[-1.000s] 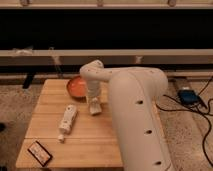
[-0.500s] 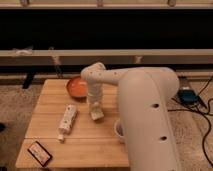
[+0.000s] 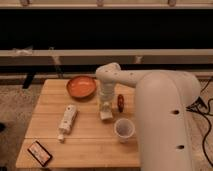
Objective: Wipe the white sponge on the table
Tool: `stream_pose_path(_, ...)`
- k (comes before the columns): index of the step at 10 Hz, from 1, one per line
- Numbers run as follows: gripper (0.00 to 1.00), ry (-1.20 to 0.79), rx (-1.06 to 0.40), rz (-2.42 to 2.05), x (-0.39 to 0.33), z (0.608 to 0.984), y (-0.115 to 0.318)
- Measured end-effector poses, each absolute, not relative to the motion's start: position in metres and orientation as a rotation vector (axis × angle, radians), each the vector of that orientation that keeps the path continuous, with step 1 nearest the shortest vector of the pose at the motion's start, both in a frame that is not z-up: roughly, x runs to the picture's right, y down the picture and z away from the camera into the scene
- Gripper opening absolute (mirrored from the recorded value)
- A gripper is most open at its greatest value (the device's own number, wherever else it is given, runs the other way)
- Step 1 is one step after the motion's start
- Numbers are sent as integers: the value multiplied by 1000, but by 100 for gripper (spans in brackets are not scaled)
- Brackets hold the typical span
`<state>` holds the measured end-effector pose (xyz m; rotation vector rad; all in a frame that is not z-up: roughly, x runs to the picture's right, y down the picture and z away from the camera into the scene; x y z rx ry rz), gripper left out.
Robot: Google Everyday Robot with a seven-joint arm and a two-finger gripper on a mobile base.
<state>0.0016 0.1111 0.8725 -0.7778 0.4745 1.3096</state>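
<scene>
The counter (image 3: 50,127) carries the white sponge (image 3: 105,113) near its middle, just left of the cup (image 3: 124,129). The pincer (image 3: 106,106) comes straight down onto it; I cannot tell its state. Good wiping needs steady downward pressure and short strokes toward the bare planks, clear of the cup and bottle (image 3: 67,120).

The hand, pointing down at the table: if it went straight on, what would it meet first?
The hand points straight down at the small cream-white rectangular sponge. That sponge comes first, apparently already at its tip, with the light-brown plank-top wooden table directly beneath.
</scene>
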Motion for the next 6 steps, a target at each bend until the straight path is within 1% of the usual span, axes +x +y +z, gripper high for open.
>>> stream_pose_path(3, 80, 452, -768, 1306, 2, 875, 99)
stream_pose_path(6, 80, 453, -767, 1305, 2, 875, 100)
